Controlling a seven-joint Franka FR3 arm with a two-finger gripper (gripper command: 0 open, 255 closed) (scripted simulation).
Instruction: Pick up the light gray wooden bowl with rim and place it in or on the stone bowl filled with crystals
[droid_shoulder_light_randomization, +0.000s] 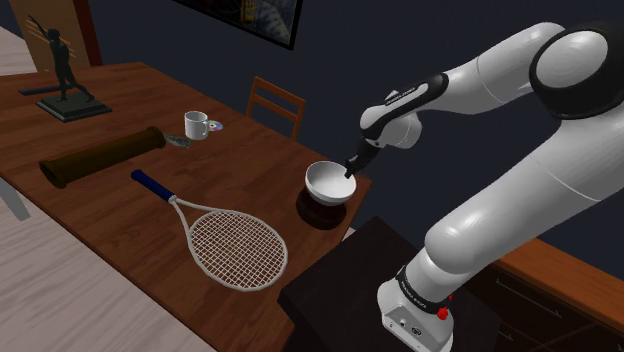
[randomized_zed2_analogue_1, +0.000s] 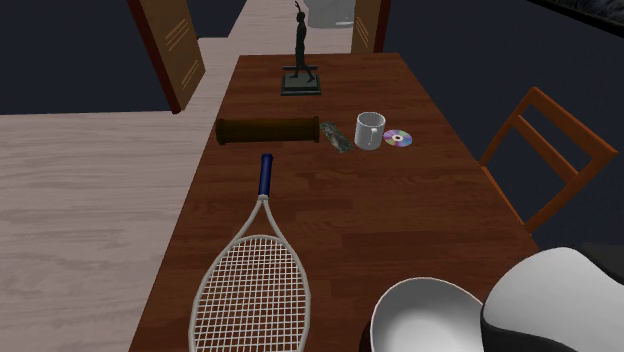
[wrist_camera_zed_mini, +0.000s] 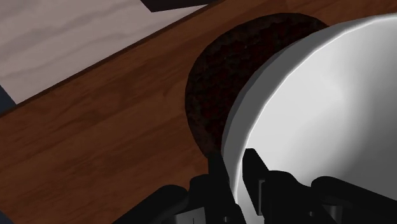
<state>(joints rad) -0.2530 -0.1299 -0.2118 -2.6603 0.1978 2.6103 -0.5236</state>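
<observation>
Pale bowl (droid_shoulder_light_randomization: 325, 180), grey-white with a plain rim, hangs in the gripper (droid_shoulder_light_randomization: 350, 172) at the table's corner nearest the stand (droid_shoulder_light_randomization: 350, 290). In the wrist view the two black fingers are clenched on the rim of the pale bowl (wrist_camera_zed_mini: 318, 108), one finger inside the wall and one outside, so the gripper (wrist_camera_zed_mini: 235, 167) is grasping it. Under it sits the dark bowl (droid_shoulder_light_randomization: 318, 212), round and low. The pale bowl covers a good part of the dark bowl (wrist_camera_zed_mini: 235, 63), whose surface looks rough and speckled. Whether the two bowls touch I cannot tell.

The brown wooden table (droid_shoulder_light_randomization: 250, 170) runs away from that corner. Next along it lies a tennis racket (droid_shoulder_light_randomization: 215, 225) with a white frame and a blue grip, its head towards the stand end. In the second exterior view its head lies just beside the pale bowl (randomized_zed2_analogue_1: 425, 315). Beyond the grip, a dark brown cylinder (droid_shoulder_light_randomization: 100, 157) lies across the table. Near its end is a small grey object (droid_shoulder_light_randomization: 178, 141), too small to make out. Then come a white mug (droid_shoulder_light_randomization: 196, 125) and a shiny disc (droid_shoulder_light_randomization: 216, 127) just beside it, towards the table's long edge where a wooden chair (droid_shoulder_light_randomization: 275, 103) stands. At the far end a dark statue (droid_shoulder_light_randomization: 65, 80) of a figure stands upright on a flat base.
</observation>
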